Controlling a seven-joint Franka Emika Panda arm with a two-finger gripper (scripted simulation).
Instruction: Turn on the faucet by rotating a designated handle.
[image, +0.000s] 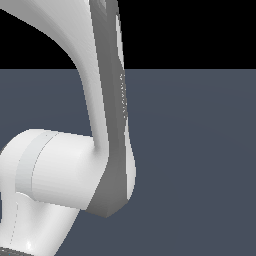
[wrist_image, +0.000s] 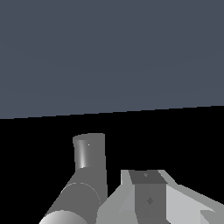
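Pincer state I cannot tell — only one grey-white finger block (wrist_image: 148, 199) shows in the wrist view, close beside a grey cylindrical tube (wrist_image: 89, 155) that is probably part of the faucet, though whether spout or base is unclear. No handle is visible in either view; the exterior view is filled by the white robot arm (image: 65, 170). Judging by this, the approach is in hand — next, the handle must be located and contacted. No writing or labels are readable.

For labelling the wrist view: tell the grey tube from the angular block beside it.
The grey tube is round, with a bright streak; the angular gripper block is flat-faceted. The tube is darker; the block has paler faces. Both are grey and sit close together.
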